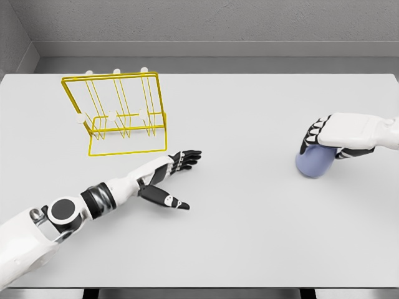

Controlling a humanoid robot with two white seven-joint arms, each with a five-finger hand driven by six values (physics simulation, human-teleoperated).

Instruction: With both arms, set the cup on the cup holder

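Over on the pale grey surface [249, 237], the yellow wire cup holder [118, 115] stands upright, its white-tipped pegs rising in a row inside the frame, and everything here is placed against it. The blue cup [313, 163] sits far off to the holder's right, well apart from it and a little nearer the robot, resting on the surface. The right hand [327, 138] is clamped down over the cup's top, dark fingers [310, 134] curled around its upper edge on the side facing the holder, the white forearm running out past the picture's right edge. The left hand [174, 174] lies just below the holder's front right corner, near it but not touching, fingers stretched flat and spread wide, thumb splayed toward the robot, holding nothing. Its arm reaches in from the lower left corner.
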